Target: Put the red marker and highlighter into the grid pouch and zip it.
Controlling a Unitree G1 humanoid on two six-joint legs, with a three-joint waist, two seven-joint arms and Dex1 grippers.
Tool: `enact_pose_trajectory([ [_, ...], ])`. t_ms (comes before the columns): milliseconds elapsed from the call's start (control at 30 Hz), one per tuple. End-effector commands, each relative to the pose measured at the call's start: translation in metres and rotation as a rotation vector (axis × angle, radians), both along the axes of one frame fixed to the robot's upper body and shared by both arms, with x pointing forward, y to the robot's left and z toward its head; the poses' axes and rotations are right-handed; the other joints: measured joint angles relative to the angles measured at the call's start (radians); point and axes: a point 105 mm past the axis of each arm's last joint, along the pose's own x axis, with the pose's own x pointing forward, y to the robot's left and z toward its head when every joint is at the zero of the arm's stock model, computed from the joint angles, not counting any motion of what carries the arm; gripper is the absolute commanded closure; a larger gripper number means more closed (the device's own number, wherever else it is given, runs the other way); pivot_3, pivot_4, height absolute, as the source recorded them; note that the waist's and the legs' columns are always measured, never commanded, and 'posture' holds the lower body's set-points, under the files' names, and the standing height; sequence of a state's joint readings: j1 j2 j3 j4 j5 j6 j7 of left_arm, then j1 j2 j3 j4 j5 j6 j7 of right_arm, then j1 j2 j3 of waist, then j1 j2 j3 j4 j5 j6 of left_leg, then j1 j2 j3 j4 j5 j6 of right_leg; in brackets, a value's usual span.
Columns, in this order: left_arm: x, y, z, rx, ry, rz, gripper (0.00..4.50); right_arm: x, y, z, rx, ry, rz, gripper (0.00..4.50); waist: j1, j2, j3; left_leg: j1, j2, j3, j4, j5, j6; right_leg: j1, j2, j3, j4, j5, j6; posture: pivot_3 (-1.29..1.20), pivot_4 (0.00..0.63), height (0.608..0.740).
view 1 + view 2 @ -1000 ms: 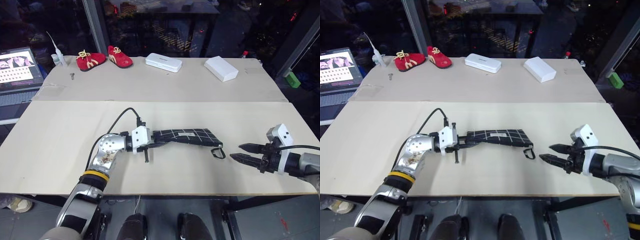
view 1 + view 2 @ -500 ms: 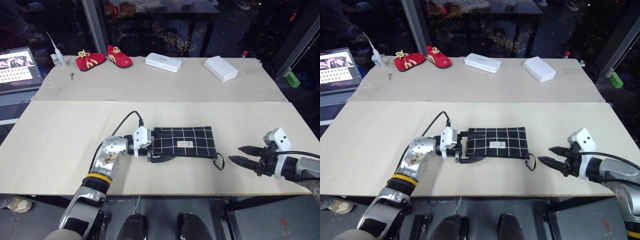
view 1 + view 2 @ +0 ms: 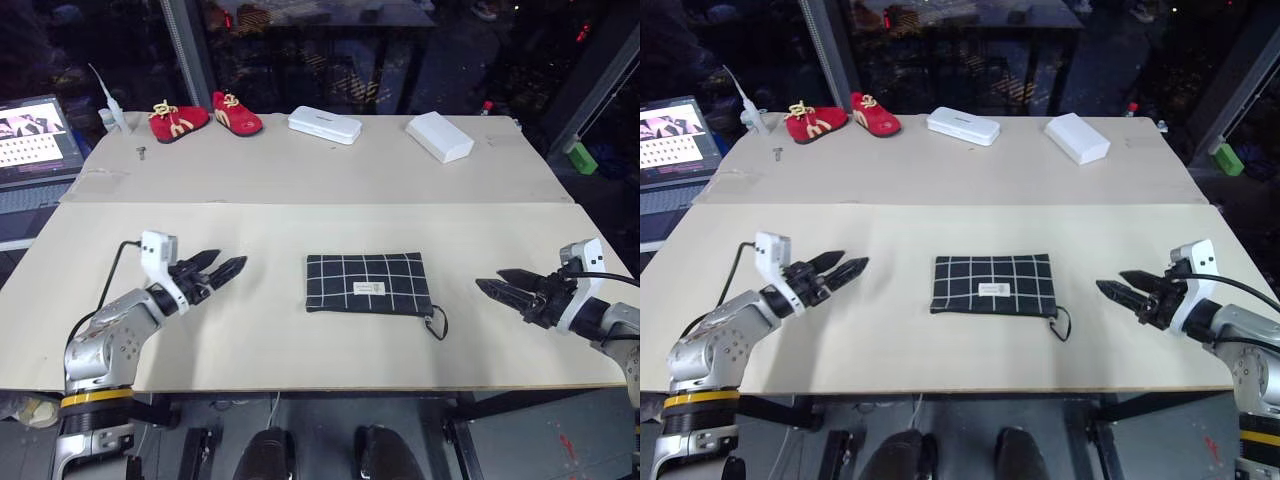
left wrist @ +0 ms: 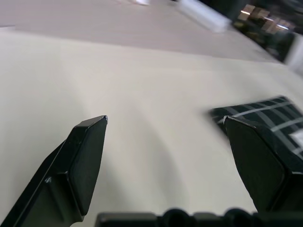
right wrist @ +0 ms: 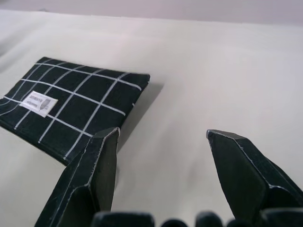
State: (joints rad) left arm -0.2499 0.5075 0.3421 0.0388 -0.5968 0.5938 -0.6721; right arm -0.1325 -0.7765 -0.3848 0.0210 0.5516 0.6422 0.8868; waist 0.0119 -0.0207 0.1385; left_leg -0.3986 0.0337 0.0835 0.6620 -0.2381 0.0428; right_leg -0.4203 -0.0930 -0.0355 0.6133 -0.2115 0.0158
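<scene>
My left end effector point(image 3: 228, 267) has let go of the grid pouch point(image 3: 367, 282) and swung out left, fingers spread and empty. The pouch now lies flat mid-surface point(image 3: 300, 180), well apart from my right end effector point(image 3: 497, 285), also spread and empty. I judge the job finished.

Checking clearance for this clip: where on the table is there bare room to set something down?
Bare board lies between the left gripper and grid pouch, and between pouch and right gripper. The far edge is crowded: red shoes, two white cases.
</scene>
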Motion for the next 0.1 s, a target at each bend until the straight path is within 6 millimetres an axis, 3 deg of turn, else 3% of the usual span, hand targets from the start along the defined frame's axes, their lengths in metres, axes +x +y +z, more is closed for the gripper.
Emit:
enact_pose_trajectory([
  [33,-0.0031,0.0061,0.0111,-0.017,-0.053,0.05,0.25,0.0055,-0.0023,0.0018,-0.009,-0.027,-0.013,1.18,0.002,0.0,0.0,0.0,0.0,0.0,0.0,0.0,0.0,0.0,0.0,0.0,0.0,0.0,0.0,0.0,0.15,0.74],
  [100,-0.0053,0.0049,0.0097,-0.029,-0.059,0.05,0.25,0.0082,-0.0026,-0.0009,-0.012,-0.022,-0.021,1.18,0.002,0.0,0.0,0.0,0.0,0.0,0.0,0.0,0.0,0.0,0.0,0.0,0.0,0.0,0.0,0.0,0.15,0.74],
])
